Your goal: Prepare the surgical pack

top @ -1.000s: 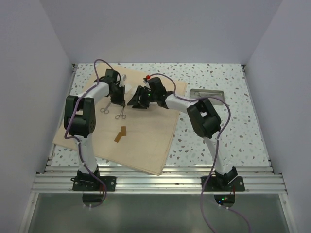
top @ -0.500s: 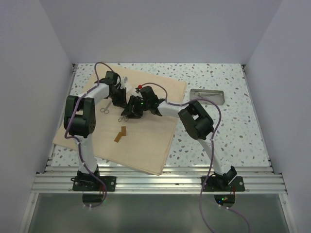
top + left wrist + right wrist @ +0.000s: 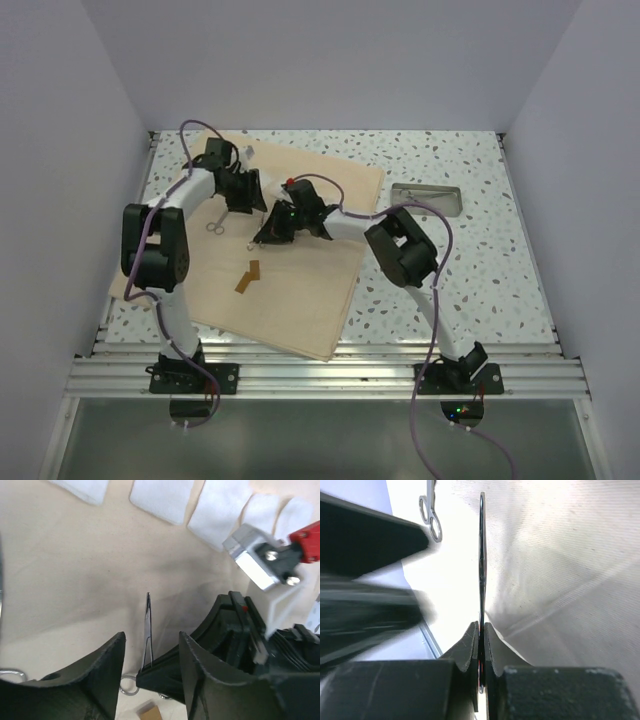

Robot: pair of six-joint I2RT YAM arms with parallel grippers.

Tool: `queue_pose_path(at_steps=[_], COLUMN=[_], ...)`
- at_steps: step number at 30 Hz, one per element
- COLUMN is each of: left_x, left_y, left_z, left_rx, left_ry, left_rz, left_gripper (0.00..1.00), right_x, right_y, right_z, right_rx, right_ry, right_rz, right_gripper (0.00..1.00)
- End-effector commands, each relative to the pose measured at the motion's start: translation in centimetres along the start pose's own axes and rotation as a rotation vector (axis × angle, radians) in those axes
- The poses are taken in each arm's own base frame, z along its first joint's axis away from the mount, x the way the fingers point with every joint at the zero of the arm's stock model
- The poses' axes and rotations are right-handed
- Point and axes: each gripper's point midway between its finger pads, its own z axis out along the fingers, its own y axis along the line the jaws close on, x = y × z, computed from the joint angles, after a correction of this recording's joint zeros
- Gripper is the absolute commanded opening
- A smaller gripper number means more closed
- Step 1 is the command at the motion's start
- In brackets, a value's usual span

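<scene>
Pinching the stiff, slippery steel instrument [image 3: 482, 555] at its six-o'clock end, the right gripper [image 3: 480, 630] is closed, the left gripper [image 3: 151, 641] agape and empty.

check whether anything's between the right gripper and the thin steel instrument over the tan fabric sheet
Nothing visible stands between them: the right gripper is shut on the thin steel instrument. The left gripper stands open with a finger on each side of it, above the tan fabric sheet.

Gauze squares [image 3: 162, 497] on sheet [image 3: 65, 570], seemingly behind steel instrument [image 3: 148, 625]
</scene>
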Motion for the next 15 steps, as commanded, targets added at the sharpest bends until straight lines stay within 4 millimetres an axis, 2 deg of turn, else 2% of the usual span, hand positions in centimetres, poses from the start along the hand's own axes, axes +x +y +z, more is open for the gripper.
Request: queue_pose_path(at_steps=[1,2,3,4,5,6,7,8,9,10,11,13,14,15], left_x=[-6.4,-7.0,-7.6,-8.2,-8.3,-8.4,-8.0,-7.7,-7.5,-6.6,-6.1,-4.7,-4.3,-3.5], left_y=[-2.0,-1.8,-1.1,-1.1,-0.8,-0.3,0.0,0.3,0.5,0.9,1.2,1.7,1.7,1.8], left_z=[-6.6,-7.4,-8.0,-9.0,-9.4,-9.6,-9.7,-9.6,-9.5,-9.0,-8.6,-7.7,-7.4,-6.9], left_rx=[0.019,-0.001,-0.047,-0.070,-0.092,-0.127,-0.141,-0.151,-0.161,-0.168,-0.175,-0.183,-0.177,-0.172], left_ry=[-0.260,-0.287,-0.318,-0.348,-0.359,-0.370,-0.365,-0.362,-0.365,-0.347,-0.334,-0.292,-0.276,-0.258], left_rz=[0.005,0.002,-0.002,-0.006,-0.010,-0.016,-0.025,-0.031,-0.035,-0.050,-0.059,-0.090,-0.099,-0.113], left_gripper=[0.55,0.57,0.59,0.59,0.59,0.59,0.59,0.60,0.59,0.59,0.58,0.56,0.55,0.54], right_x=[-2.6,-3.3,-4.5,-5.7,-6.7,-8.0,-9.2,-10.5,-12.0,-13.2,-14.9,-16.8,-18.1,-18.8], right_y=[4.3,4.6,3.7,5.3,5.4,3.9,4.2,5.4,3.4,5.0,2.1,1.3,-1.2,-2.1], right_z=[-4.1,-5.0,-6.2,-8.1,-9.3,-11.0,-12.2,-14.4,-16.1,-18.7,-20.8,-24.5,-27.7,-29.5], right_rx=[-0.046,-0.050,-0.033,-0.060,-0.068,-0.052,-0.084,-0.114,-0.097,-0.138,-0.087,-0.108,-0.073,-0.068], right_ry=[-0.064,-0.081,-0.107,-0.153,-0.184,-0.224,-0.270,-0.324,-0.376,-0.442,-0.538,-0.679,-0.803,-0.860], right_rz=[-0.030,-0.025,0.001,-0.004,0.009,0.050,0.053,0.079,0.119,0.121,0.184,0.271,0.339,0.378], right_gripper=[0.00,0.00,0.00,0.00,0.00,0.00,0.00,0.00,0.00,0.00,0.00,0.00,0.00,0.00])
